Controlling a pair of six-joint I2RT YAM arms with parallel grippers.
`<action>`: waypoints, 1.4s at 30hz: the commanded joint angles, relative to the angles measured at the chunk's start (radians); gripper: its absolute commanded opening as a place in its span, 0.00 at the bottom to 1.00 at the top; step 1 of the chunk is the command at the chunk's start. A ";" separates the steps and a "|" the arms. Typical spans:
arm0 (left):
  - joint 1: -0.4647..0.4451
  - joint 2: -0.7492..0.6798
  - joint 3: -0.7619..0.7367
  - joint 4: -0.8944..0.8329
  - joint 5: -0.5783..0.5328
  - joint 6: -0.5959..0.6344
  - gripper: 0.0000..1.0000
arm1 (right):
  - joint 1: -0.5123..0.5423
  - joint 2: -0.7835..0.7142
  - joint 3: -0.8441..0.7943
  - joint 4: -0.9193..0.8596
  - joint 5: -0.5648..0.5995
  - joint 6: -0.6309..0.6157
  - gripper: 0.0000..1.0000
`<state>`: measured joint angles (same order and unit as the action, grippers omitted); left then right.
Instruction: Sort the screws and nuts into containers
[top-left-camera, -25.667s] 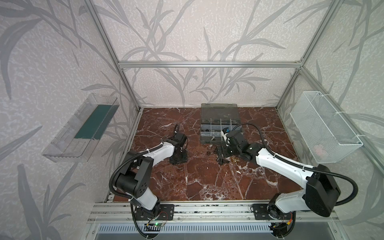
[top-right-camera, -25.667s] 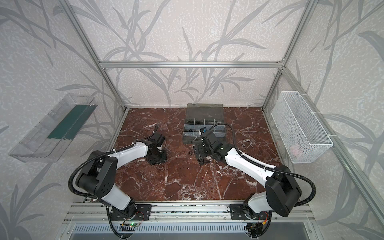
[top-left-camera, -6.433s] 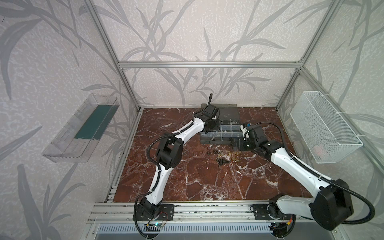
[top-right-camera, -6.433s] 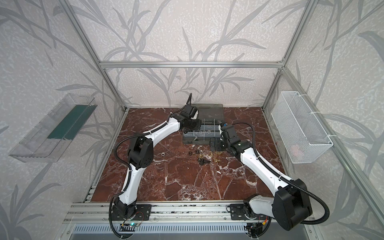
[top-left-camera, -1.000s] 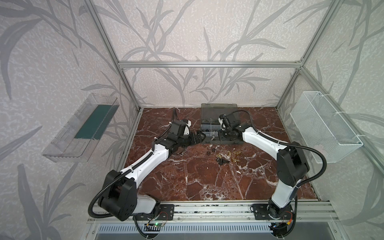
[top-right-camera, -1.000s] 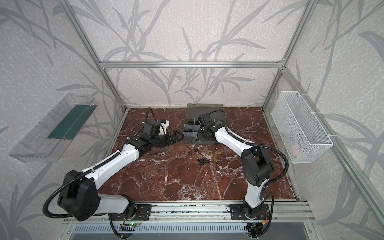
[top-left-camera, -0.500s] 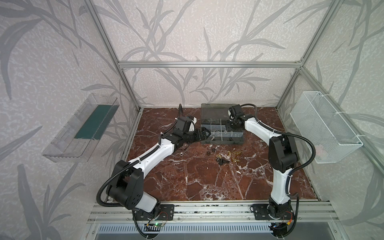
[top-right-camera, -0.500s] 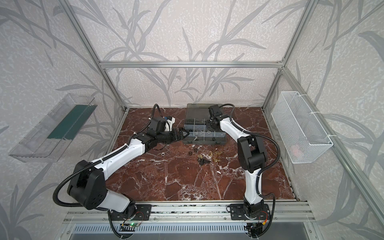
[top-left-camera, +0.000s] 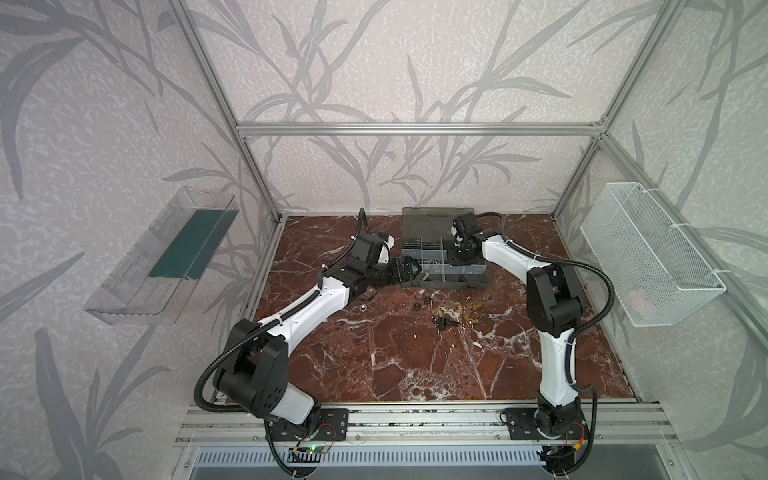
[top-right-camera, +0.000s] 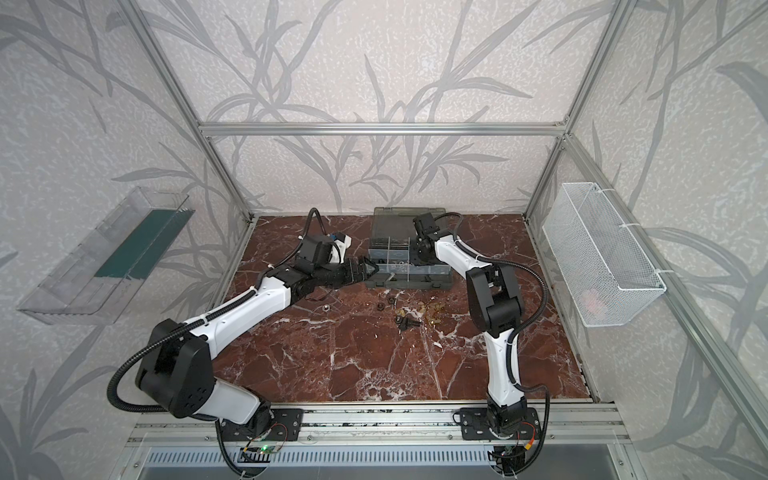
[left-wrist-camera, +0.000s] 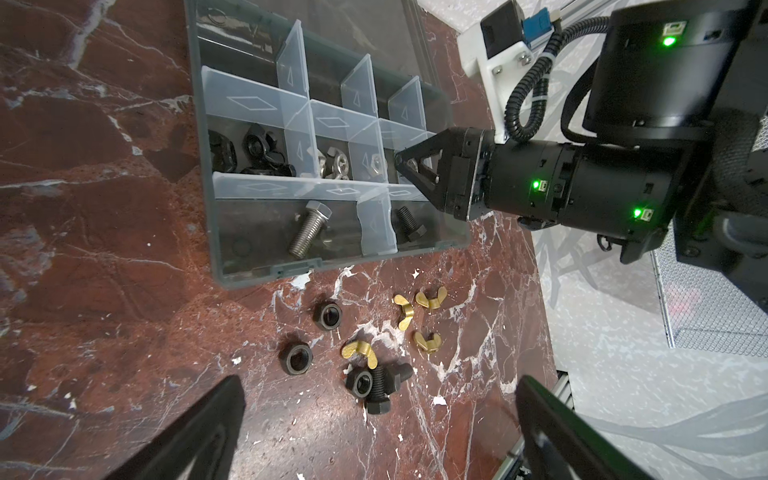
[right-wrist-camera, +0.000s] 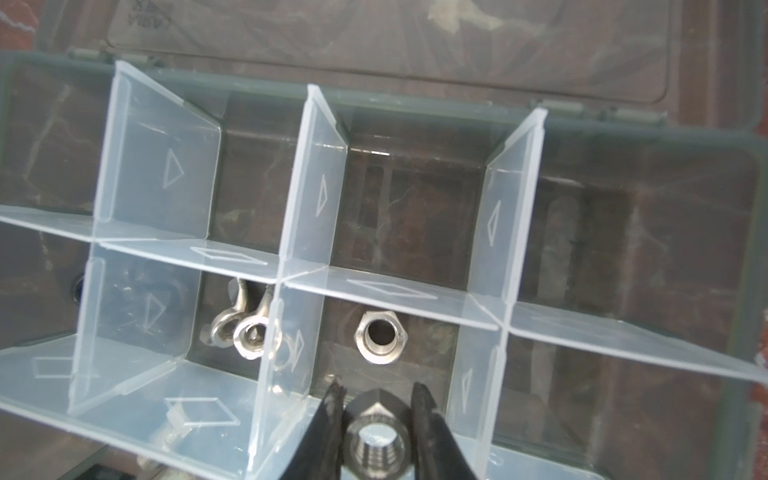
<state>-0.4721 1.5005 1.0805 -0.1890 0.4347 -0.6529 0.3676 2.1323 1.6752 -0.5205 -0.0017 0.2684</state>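
The dark grey organiser case (top-left-camera: 442, 283) (top-right-camera: 409, 283) lies open at the back, its containers split by clear dividers (right-wrist-camera: 307, 187). My right gripper (right-wrist-camera: 376, 395) (top-left-camera: 459, 259) is shut on a silver nut (right-wrist-camera: 376, 440), held above a compartment with another silver nut (right-wrist-camera: 379, 336). My left gripper (left-wrist-camera: 378, 382) (top-left-camera: 409, 270) hangs wide open by the case's left front corner. Below it on the table lie black nuts (left-wrist-camera: 328, 316), brass wing nuts (left-wrist-camera: 405, 307) and black screws (left-wrist-camera: 380, 384). A silver screw (left-wrist-camera: 309, 232) and a black screw (left-wrist-camera: 409, 224) lie in front compartments.
The smoky lid (top-left-camera: 436, 218) lies flat behind the case. A lone silver nut (top-left-camera: 361, 308) sits left of the loose pile. A white wire basket (top-left-camera: 648, 257) hangs on the right wall, a clear tray with a green strip (top-left-camera: 166, 257) on the left.
My right wrist has swung back and to the right over the case, with the nut between its fingers. My left gripper has edged right toward the case and stays open.
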 joint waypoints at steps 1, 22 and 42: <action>-0.003 -0.002 0.034 -0.029 -0.012 0.024 1.00 | 0.001 0.013 0.035 -0.023 -0.010 0.006 0.35; 0.042 -0.106 0.055 -0.407 -0.229 0.160 0.99 | 0.028 -0.198 -0.046 -0.034 -0.040 0.008 0.51; 0.109 0.136 0.071 -0.587 -0.441 0.144 0.98 | 0.285 -0.551 -0.478 0.075 -0.039 0.020 0.99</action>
<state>-0.3687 1.5932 1.1065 -0.7166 0.0654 -0.5007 0.6266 1.6207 1.2388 -0.4904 -0.0345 0.2745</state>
